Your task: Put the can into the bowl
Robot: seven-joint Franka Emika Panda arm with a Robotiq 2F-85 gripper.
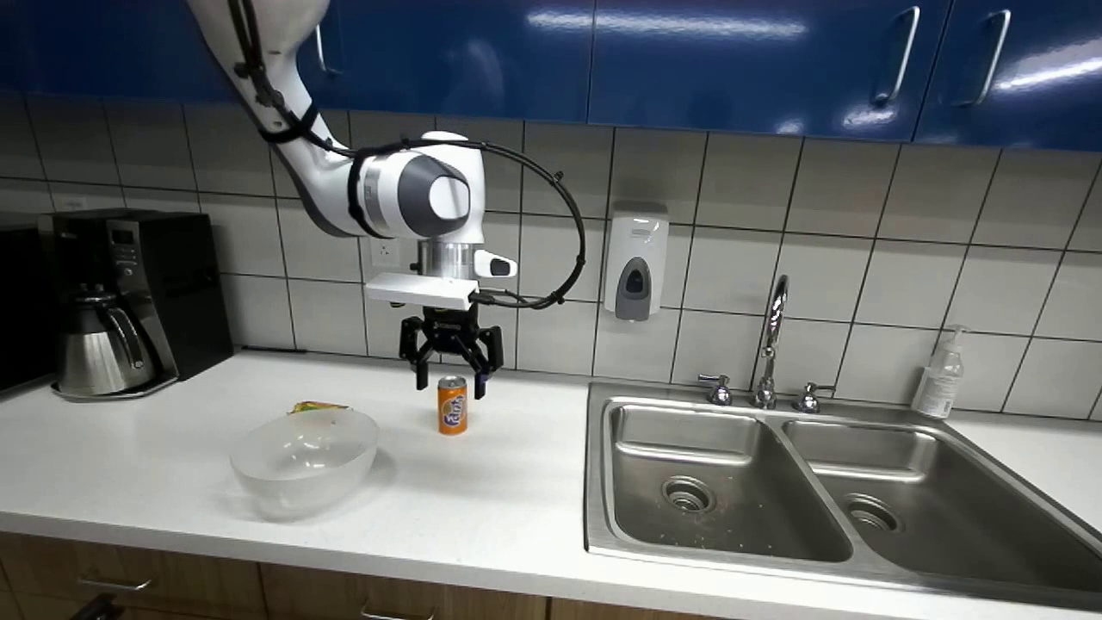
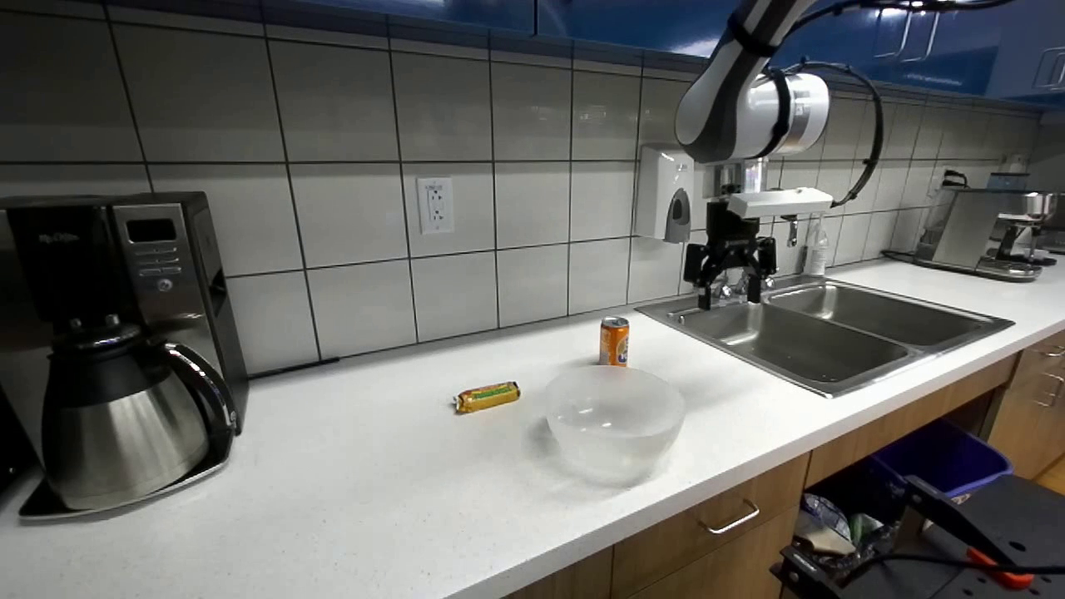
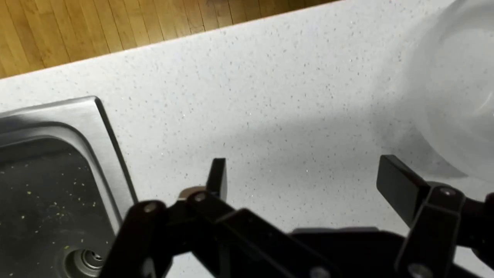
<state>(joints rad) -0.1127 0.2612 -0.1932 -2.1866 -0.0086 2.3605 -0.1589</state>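
So, you have one small orange can (image 1: 452, 405), and it stands upright on the white counter (image 1: 482, 508), near your one big, cloudy bowl (image 1: 306, 482) but outside it. One yellow packet (image 2: 487, 397) lies close to the bowl too. You also have one steel sink (image 1: 597, 482) with two tubs (image 1: 740, 521), and one tap (image 1: 768, 355) with two handles (image 1: 720, 392) at its back. One pump bottle (image 1: 940, 379) stands there too, and one white soap dispenser (image 1: 635, 258) hangs on the tiled wall (image 1: 732, 185). One coffee maker (image 2: 162, 291) with one steel pot (image 2: 125, 433) sits on the counter, and in an exterior view one more machine (image 2: 965, 229) sits far past the sink. Your one arm (image 1: 327, 185) slopes down from the top, bends, and then drops straight down. In an exterior view, your gripper (image 2: 730, 296) hangs over the counter, pointing down, with a clear gap between it and the can. Its two black fingers (image 3: 399, 189) are spread wide and hold nothing. In the wrist view, bare, speckled counter shows between them, with the sink on one side and part of the bowl on the other.
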